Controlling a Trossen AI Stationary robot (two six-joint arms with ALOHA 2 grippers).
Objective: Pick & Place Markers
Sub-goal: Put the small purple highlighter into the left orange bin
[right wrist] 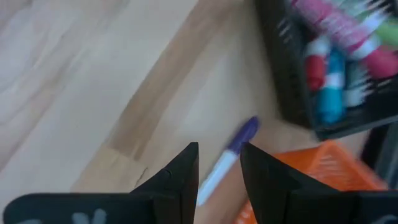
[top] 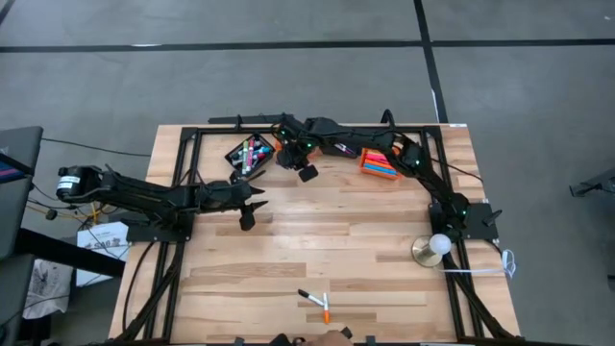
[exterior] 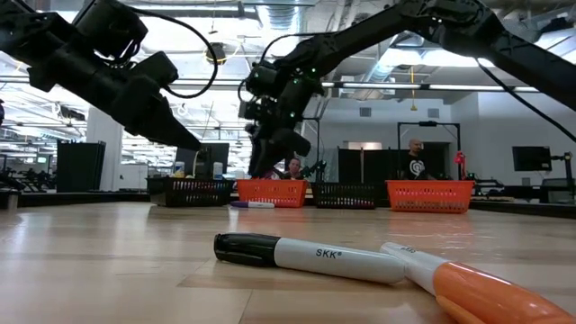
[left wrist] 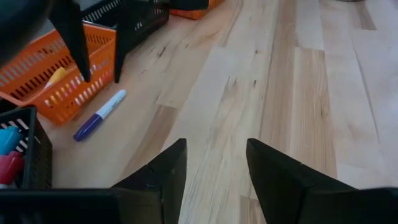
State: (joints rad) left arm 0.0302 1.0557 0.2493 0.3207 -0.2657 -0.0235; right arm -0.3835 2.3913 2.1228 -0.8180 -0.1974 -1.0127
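A marker with a purple cap and white body [right wrist: 233,152] [left wrist: 99,115] [exterior: 252,204] lies flat on the table beside an orange bin [left wrist: 56,81] and a black bin [top: 248,154] that holds pink, red and blue markers. My right gripper [right wrist: 217,165] [exterior: 261,166] hangs open just above that marker, with its fingers either side of it and apart from it. My left gripper [top: 252,207] [left wrist: 214,155] is open over bare wood to the near-left of the bins. Two more markers, one black-capped [top: 312,296] [exterior: 315,256] and one orange [top: 327,308] [exterior: 477,288], lie near the table's near edge.
A second orange bin with markers [top: 380,163] sits at the far right, under the right arm. A white ball on a brass base [top: 437,245] stands by the right arm's base. The middle of the table is bare wood. People stand in the room beyond [exterior: 414,157].
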